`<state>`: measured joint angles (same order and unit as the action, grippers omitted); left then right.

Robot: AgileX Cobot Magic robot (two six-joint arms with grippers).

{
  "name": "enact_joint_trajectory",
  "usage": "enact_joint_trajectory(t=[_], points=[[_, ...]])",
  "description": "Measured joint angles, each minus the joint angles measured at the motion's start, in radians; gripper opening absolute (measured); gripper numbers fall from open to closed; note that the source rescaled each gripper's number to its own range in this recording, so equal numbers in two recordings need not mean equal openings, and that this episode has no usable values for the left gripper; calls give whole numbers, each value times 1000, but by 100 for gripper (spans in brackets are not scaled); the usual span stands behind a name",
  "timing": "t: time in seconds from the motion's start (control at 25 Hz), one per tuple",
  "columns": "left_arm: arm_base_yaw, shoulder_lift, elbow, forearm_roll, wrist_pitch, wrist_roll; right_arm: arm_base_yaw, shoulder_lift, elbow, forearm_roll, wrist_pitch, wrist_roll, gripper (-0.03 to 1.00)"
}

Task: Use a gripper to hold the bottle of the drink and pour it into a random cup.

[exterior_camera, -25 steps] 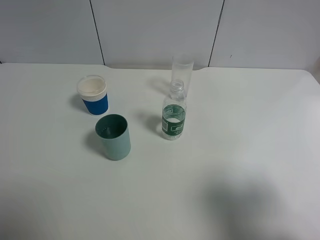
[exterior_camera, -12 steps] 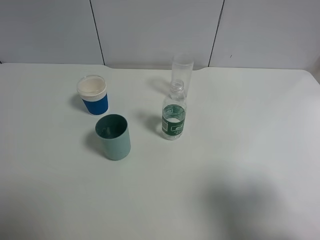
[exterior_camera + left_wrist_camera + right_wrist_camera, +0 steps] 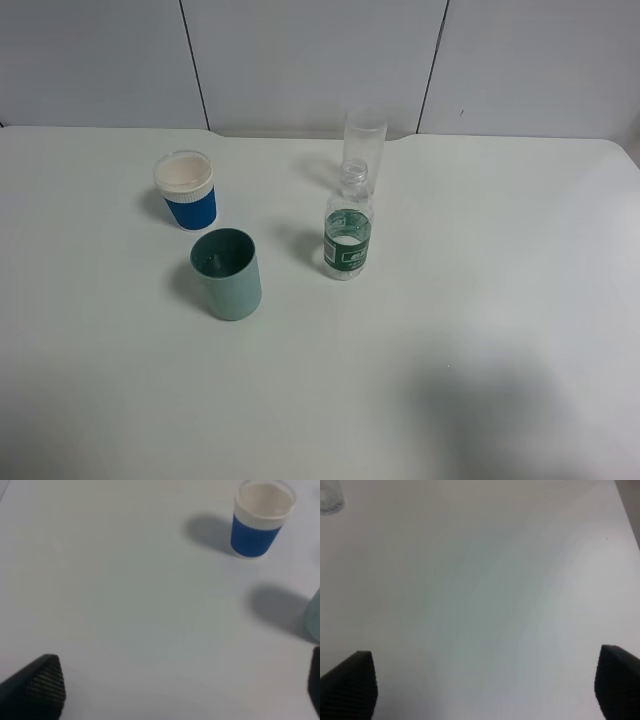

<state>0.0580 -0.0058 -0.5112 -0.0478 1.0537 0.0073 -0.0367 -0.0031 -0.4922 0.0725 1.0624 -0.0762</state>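
Found the right jaws, nearest the camera, spread wide, with both ribbed black fingertips at opposite edges of the right wrist view and only bare white tabletop between them; gripped nothing, touched nothing. Found the left jaws likewise apart, one fingertip low in the left wrist view and a sliver of the other at the far edge, empty as well. Saw neither arm in the exterior high view. Farther out, placed the cup, a matte teal tumbler, upright and open-mouthed on the left half of the tabletop. Beyond and to its right, well apart from it, placed the bottle of the drink, upright, uncapped, with a dark green label band and clear liquid low in the body. Judged it light and thin-walled, likely to give under a hard squeeze and to slosh or spill from the open neck if jolted or tipped early; judged the plastic somewhat slick. Reckoned the best hold to be across the body at the label band, from the side, low enough to keep the neck free for pouring. Judged the bottle closer to the right jaws' side. Farther back on the left, noted a blue-sleeved paper cup; farthest, just behind the bottle, a tall clear glass, close enough to be knocked on approach.
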Motion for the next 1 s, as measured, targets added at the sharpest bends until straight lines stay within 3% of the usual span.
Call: enact_joint_trajectory(t=[1.0], points=[[0,0,0,0,0,0,0,0,0,0,0,2,91]])
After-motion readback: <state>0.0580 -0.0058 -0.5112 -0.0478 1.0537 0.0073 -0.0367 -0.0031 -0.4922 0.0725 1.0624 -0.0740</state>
